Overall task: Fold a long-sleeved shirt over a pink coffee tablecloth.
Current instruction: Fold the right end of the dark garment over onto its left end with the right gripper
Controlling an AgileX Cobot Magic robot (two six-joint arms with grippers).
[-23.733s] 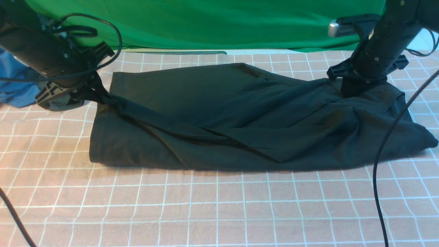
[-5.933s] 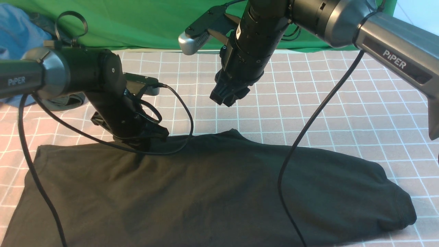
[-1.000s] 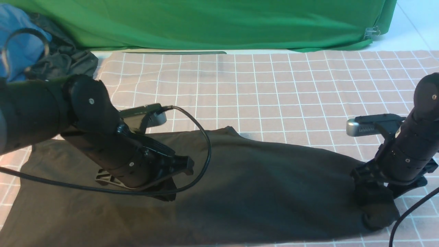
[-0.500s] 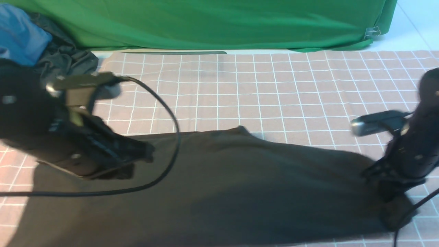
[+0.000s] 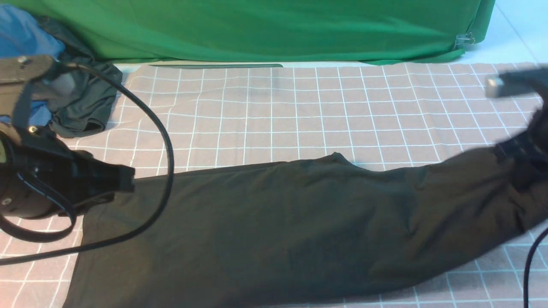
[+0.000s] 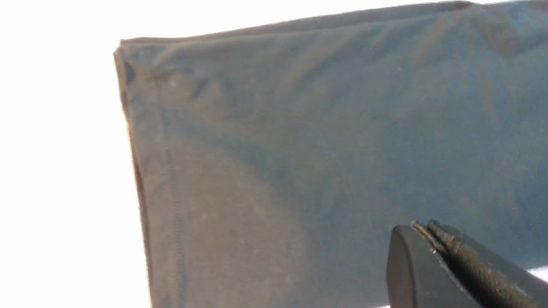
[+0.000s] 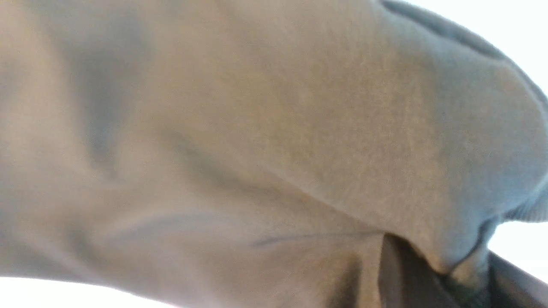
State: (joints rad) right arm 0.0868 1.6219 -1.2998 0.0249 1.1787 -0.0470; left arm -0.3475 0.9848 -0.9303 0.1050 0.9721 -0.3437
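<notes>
The black long-sleeved shirt (image 5: 278, 222) lies stretched across the near part of the pink coffee tablecloth (image 5: 299, 111). At the far right, my right gripper (image 5: 524, 164) is shut on the shirt's right end and holds it raised off the cloth. The right wrist view shows the shirt (image 7: 257, 128) bunched into the closed right gripper (image 7: 464, 278). My left gripper (image 5: 126, 179) is shut high above the shirt's left part. In the left wrist view the left gripper (image 6: 428, 229) hangs over the shirt (image 6: 299, 128) with no fabric visibly pinched.
A bright green cloth (image 5: 257, 30) hangs along the back. A blue garment (image 5: 21, 34) and a smaller dark garment (image 5: 85, 102) lie at the back left. The left arm's cable (image 5: 167, 141) loops over the shirt's left end. Another cable (image 5: 531, 256) hangs at the right edge.
My right gripper has shut on the shirt's right end and risen up and to the right, dragging the shirt rightward. The left arm has swung left.
</notes>
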